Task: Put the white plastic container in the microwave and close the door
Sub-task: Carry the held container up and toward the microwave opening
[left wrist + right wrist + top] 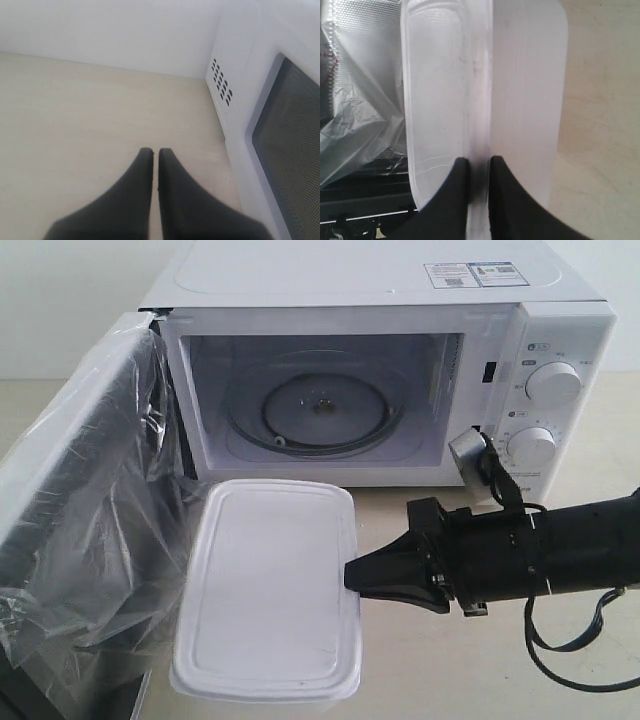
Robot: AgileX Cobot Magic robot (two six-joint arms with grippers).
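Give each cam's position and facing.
Exterior: fronts the white boxy microwave's open cavity; black right gripper enters from right, pinching the shallow white plastic container's rim.
Left wrist: on left arm, past shut left gripper toward beige table and white door's dark window.
Right wrist: on right arm, along its fingers and the container's rim.
Shared: exterior and right wrist show container and right gripper.

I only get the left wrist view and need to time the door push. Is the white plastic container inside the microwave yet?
Observer: No. The white plastic container is outside, in front of the microwave, whose cavity is open.
Operator: Is anything holding it?
Observer: Yes, the right gripper is shut on the rim of one long side.
Operator: Anything in the cavity already?
Observer: Only the bare glass turntable shows inside.
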